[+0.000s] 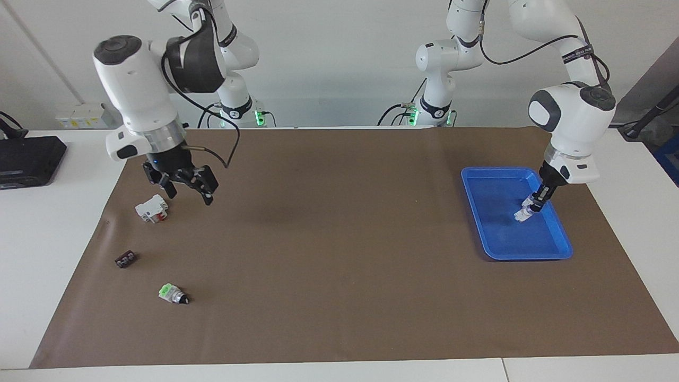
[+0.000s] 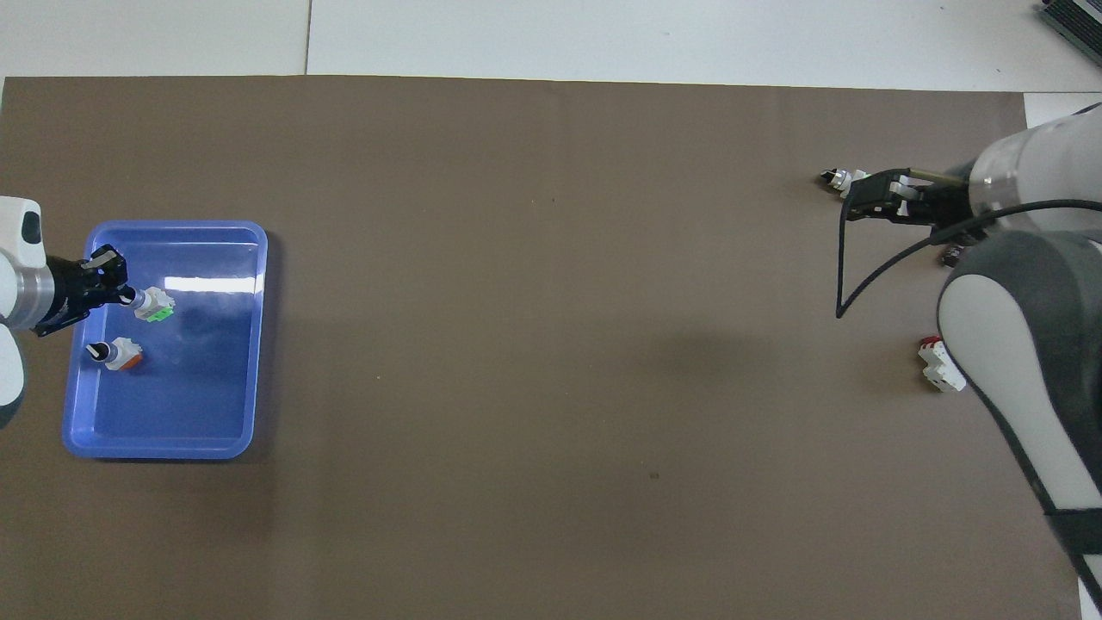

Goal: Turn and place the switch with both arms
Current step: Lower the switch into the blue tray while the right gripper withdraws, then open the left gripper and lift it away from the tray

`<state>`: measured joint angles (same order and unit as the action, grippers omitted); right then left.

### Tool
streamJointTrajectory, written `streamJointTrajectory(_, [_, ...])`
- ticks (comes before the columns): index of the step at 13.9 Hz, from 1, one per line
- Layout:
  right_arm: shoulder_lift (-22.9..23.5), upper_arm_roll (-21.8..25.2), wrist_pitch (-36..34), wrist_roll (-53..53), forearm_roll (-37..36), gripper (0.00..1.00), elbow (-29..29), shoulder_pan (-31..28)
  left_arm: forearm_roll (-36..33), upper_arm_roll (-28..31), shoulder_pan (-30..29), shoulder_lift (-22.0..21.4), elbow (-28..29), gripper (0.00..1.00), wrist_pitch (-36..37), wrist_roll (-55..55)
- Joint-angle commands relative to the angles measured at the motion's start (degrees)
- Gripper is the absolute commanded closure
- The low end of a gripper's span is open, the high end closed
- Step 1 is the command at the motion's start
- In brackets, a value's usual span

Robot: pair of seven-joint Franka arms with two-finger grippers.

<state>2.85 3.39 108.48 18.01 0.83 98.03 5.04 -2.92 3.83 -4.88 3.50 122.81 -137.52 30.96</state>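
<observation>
The switch [image 2: 156, 306], white-grey with a bright green block at one end, is held up over the blue tray [image 2: 232, 258] at the left arm's end of the table. My left gripper [image 2: 126, 297] is shut on its dark knob end. In the facing view the left gripper [image 1: 534, 206] reaches steeply down over the tray [image 1: 493, 249] and holds the switch [image 1: 522, 215] above the tray floor. My right gripper [image 1: 189, 195] is open and empty, and moves fast above the mat beside the white block with a red part [image 1: 152, 208]. It also shows in the overhead view [image 2: 852, 202].
A second switch with an orange end [image 2: 117, 354] lies in the tray, nearer to the robots. At the right arm's end lie the white block [image 2: 938, 366], a small dark part [image 1: 125, 259] and a stubby green-ended switch with a black knob [image 1: 172, 293].
</observation>
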Motion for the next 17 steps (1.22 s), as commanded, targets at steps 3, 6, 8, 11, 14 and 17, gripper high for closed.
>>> streamJointTrajectory(3, [-3.8,-1.7,-12.9,-1.5,-1.4,0.0,-5.8,-6.0,-1.2,-0.2,0.2,0.9,3.6,1.0,-4.8,-5.4])
streamJointTrajectory(6, [-5.6,-1.9,-18.6,-7.4,-1.2,0.0,-8.7,-9.2,-1.2,-0.2,-0.5,1.2,1.0,0.81,-2.9,-9.1])
streamJointTrajectory(8, [-7.9,-1.6,-19.0,-8.8,-1.2,0.0,-5.5,-9.4,-1.2,-0.2,-0.4,3.0,-3.8,0.51,2.8,-12.3])
streamJointTrajectory(11, [-11.0,-1.7,-13.0,-11.4,-1.3,0.0,0.9,-9.5,-1.2,-0.6,0.3,5.2,-11.7,0.41,9.7,-13.1])
streamJointTrajectory(14, [-10.1,-1.6,-14.4,-11.5,-1.0,0.0,-0.8,-9.3,-1.1,-0.7,4.0,6.5,-20.7,0.4,20.0,-13.1])
streamJointTrajectory(17, [-10.2,-1.6,-14.6,-11.5,-0.6,0.0,-0.9,-9.3,-0.7,-0.7,7.8,8.1,-31.7,0.4,33.7,-13.1])
